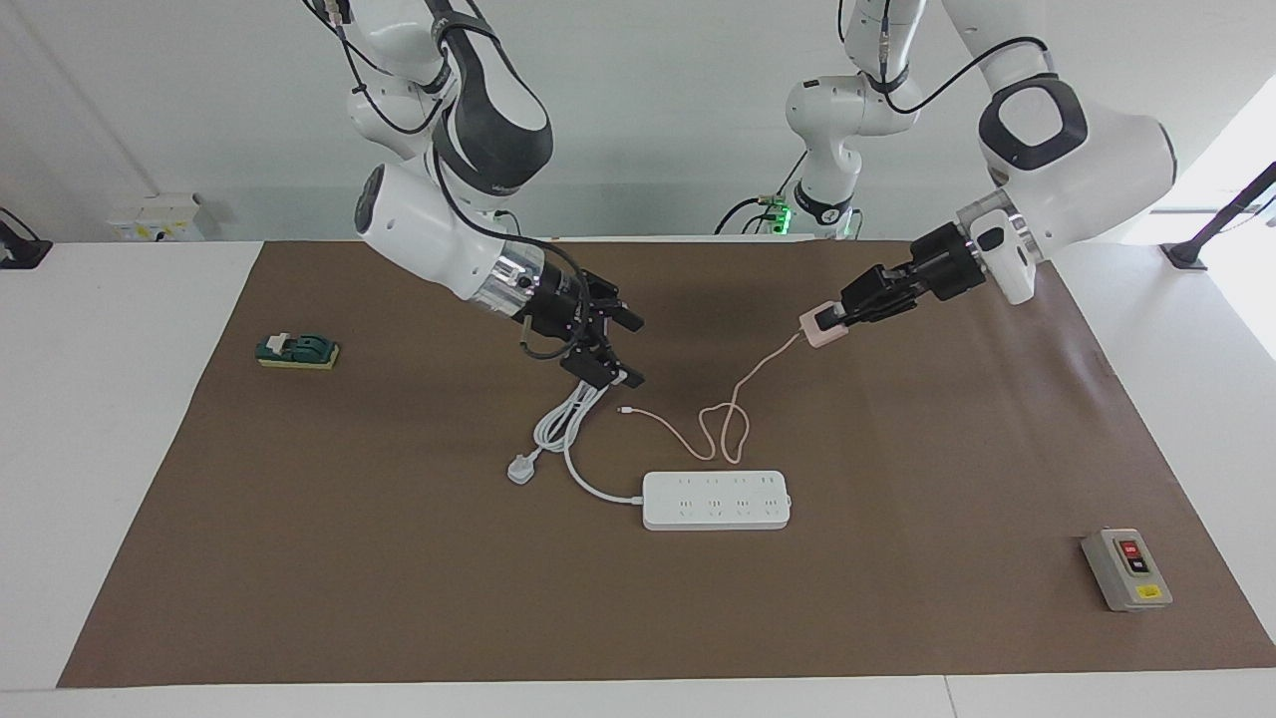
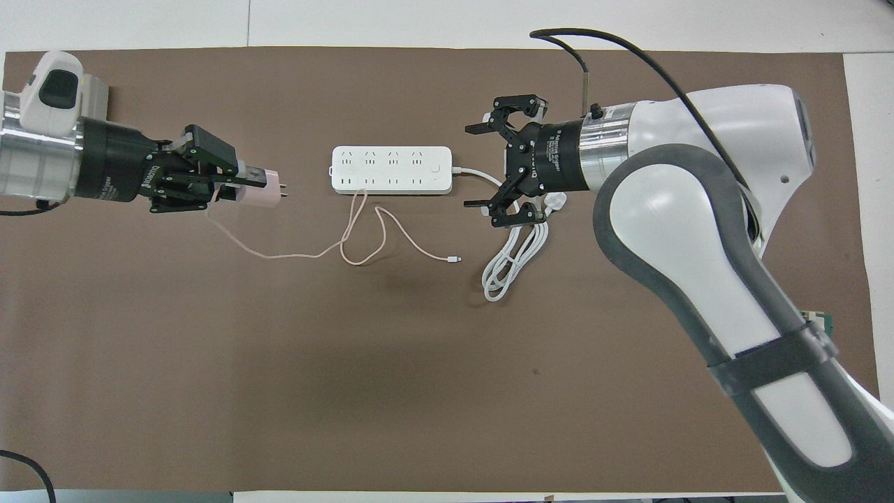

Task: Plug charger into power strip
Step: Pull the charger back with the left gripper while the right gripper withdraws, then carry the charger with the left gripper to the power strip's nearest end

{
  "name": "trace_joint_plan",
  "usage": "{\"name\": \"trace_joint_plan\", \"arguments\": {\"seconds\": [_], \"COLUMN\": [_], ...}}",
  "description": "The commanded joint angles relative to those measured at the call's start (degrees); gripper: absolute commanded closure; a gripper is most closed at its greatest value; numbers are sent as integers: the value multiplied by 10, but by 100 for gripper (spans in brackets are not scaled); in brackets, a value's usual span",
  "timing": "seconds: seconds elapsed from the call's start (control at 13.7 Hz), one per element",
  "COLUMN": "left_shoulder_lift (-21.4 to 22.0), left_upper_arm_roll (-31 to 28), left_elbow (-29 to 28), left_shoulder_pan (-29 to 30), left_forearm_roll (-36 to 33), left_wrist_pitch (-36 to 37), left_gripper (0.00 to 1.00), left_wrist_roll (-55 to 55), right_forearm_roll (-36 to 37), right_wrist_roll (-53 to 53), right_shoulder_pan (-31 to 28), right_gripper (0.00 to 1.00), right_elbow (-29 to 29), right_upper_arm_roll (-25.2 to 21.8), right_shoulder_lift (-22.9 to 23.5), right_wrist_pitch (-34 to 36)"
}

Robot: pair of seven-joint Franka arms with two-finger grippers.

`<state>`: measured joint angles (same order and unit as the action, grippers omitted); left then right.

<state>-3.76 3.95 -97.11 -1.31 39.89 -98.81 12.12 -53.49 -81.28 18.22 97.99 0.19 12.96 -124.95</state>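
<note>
- The left gripper (image 2: 255,183) is clamped on the small pale pink cube-shaped charger (image 2: 262,198), prongs pointing toward the long white rectangular power strip (image 2: 391,170).
- The charger's thin pink cable (image 2: 349,241) trails in loops across the brown tabletop (image 2: 279,363).
- The right gripper (image 2: 499,168) hovers spread wide over the strip's thick white cord (image 2: 513,258).

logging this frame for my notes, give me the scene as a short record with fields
left gripper: shut on the charger, raised over the mat toward the left arm's end
charger cable: hangs from the charger, loops on the mat beside the power strip, free end loose
power strip: flat on the mat, no charger plugged in
right gripper: open, holding nothing, over the coiled white cord
grey switch box: near the left arm's end
brown mat: covers the table
</note>
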Motion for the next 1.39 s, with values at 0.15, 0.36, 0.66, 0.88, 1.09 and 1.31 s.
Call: {"name": "trace_joint_plan", "arguments": {"seconds": [0.15, 0.36, 0.66, 0.88, 1.09, 1.31], "left_shoulder_lift": [-15, 1, -1, 5, 5, 4], "left_upper_arm_roll": [1, -1, 4, 3, 3, 4], "left_elbow": [46, 40, 46, 45, 41, 41], "left_shoulder_pan": [39, 37, 16, 8, 3, -2], "left_forearm_roll": [-114, -183, -246, -256, -267, -285], "left_wrist_pitch": [88, 79, 46, 49, 26, 17], "left_gripper": [100, 100, 100, 100, 100, 100], "left_wrist_roll": [10, 14, 91, 105, 197, 325], "right_forearm_roll": [71, 106, 137, 182, 228, 285], "right_wrist_roll": [-4, 6, 66, 145, 217, 318], "right_shoulder_pan": [-43, -70, -106, -122, -134, -148], "right_gripper": [0, 0, 0, 0, 0, 0], "right_elbow": [-22, -27, -27, -28, -30, -44], "right_upper_arm_roll": [5, 5, 5, 5, 5, 5], "right_shoulder_lift": [5, 2, -11, -22, -28, -36], "right_wrist_pitch": [11, 43, 93, 136, 170, 217]}}
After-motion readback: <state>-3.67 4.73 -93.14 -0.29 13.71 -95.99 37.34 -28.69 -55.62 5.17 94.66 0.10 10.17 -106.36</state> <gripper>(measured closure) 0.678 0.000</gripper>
